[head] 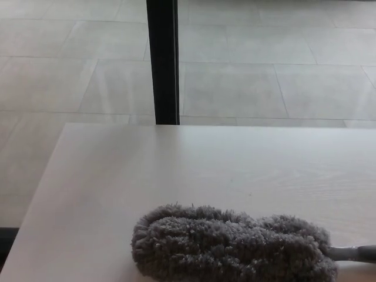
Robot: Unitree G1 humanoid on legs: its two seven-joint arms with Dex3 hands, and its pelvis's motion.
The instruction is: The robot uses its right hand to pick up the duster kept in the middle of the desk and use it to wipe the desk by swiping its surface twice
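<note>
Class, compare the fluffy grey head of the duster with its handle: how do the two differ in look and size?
The duster head is wide, shaggy and dark grey; the handle is thin, smooth and lighter grey. The head lies nearly whole in view on the desk; the handle runs off the picture's right edge. Both lie low along the desk's near side. No hand shows.

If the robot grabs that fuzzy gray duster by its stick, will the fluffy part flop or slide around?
The duster head looks thick and shaggy, so it is probably soft and light and would squash a little when pressed on the desk. Its gray handle looks thin and smooth, so it might twist in a loose grip. Lying flat, it seems unlikely to roll.
</note>
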